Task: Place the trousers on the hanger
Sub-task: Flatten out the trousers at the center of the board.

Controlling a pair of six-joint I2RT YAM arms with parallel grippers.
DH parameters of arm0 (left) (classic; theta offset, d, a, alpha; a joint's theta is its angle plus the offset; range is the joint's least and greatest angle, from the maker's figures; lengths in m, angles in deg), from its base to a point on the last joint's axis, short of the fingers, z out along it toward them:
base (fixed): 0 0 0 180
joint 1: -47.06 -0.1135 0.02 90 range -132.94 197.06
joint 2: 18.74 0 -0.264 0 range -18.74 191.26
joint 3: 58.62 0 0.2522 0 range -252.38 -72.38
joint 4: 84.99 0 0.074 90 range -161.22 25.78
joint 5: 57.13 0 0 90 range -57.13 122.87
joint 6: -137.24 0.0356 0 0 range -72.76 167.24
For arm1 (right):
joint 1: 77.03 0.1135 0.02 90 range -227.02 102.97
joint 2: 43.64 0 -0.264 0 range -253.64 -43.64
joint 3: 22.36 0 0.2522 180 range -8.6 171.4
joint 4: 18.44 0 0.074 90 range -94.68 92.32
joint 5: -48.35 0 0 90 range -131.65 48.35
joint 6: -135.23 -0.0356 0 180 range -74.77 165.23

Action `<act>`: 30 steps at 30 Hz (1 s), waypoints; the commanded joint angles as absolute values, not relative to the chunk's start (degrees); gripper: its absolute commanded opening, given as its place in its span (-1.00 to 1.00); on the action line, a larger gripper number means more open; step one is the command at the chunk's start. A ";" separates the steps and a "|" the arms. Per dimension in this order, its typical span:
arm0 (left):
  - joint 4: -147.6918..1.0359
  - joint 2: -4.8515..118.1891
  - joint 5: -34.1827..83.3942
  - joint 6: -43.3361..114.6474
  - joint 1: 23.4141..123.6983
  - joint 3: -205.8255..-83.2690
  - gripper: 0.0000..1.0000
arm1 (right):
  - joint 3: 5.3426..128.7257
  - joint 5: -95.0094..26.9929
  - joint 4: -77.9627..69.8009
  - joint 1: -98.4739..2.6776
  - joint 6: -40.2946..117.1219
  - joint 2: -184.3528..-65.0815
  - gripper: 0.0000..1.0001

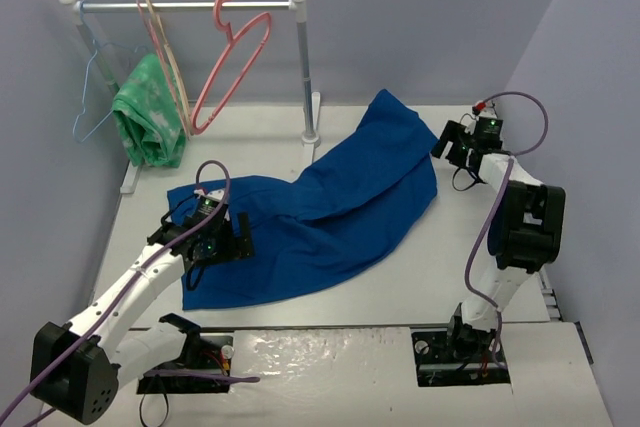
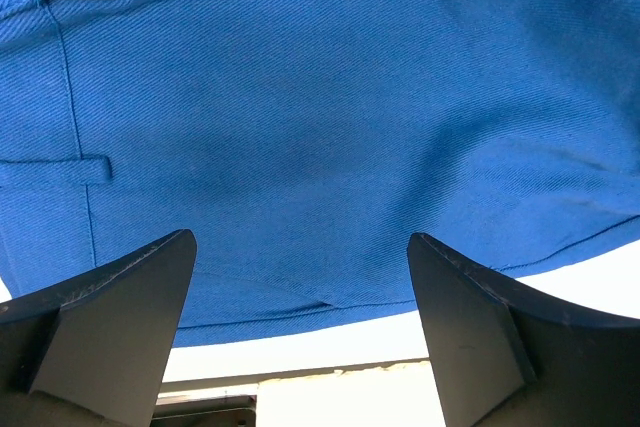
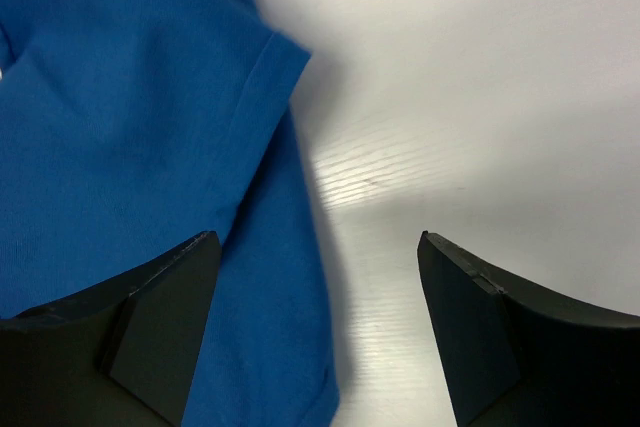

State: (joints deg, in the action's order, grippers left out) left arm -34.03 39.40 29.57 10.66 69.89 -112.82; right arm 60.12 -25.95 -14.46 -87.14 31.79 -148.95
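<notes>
The royal-blue trousers lie spread flat across the middle of the table, waist end at the near left, legs reaching to the far right. The pink hanger hangs by its hook on the rail at the back left. My left gripper is open, low over the waist end; the left wrist view shows blue cloth between and beyond its jaws. My right gripper is open over the legs' right edge; the right wrist view shows the cloth's edge beside the left jaw and bare table on the right.
A white clothes rail stands at the back left. On it hang a thin light-blue wire hanger, a beige hanger and a green patterned cloth. The rail's right post stands just behind the trousers.
</notes>
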 commanded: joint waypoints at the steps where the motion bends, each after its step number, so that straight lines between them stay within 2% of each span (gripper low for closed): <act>1: -33.89 40.14 27.62 14.07 70.00 -118.13 0.69 | 58.65 -16.42 -20.89 -85.46 29.33 -153.25 0.49; 6: -32.56 41.46 27.06 17.94 69.91 -122.71 0.69 | 58.98 -13.79 -21.82 -85.46 30.28 -157.08 0.39; 8: -32.48 42.22 27.33 19.13 69.77 -124.23 0.69 | 59.48 -13.61 -21.33 -85.45 30.71 -158.31 0.28; 10: -32.56 43.21 27.32 20.52 69.43 -126.05 0.69 | 59.91 -13.76 -20.90 -85.34 31.26 -159.24 -0.04; 13: -32.64 44.68 27.29 22.36 68.77 -129.11 0.69 | 61.28 -17.10 -17.85 -84.40 33.59 -157.97 -0.76; 14: -32.67 45.17 27.39 23.21 68.50 -130.35 0.69 | 62.45 -19.37 -15.80 -83.78 34.94 -156.98 -0.93; 18: -32.95 46.13 28.81 27.06 67.02 -134.44 0.69 | 69.90 -34.39 -6.92 -80.16 40.45 -150.93 -1.00; 23: -34.43 44.42 34.00 29.48 65.07 -134.51 0.69 | 77.29 -67.91 -0.94 -68.47 50.40 -140.82 -1.00; 26: -36.44 43.30 36.13 29.03 64.27 -131.67 0.69 | 77.49 -79.07 -0.98 -61.08 54.61 -137.96 -1.00; 30: -36.56 43.12 35.59 28.68 63.14 -130.39 0.68 | 73.92 -91.42 -0.98 -53.00 57.61 -140.08 -1.00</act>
State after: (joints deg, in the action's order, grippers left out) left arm -34.27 44.22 33.71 27.63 64.29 -130.40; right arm 75.43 -69.02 -0.83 -58.66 50.99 -140.21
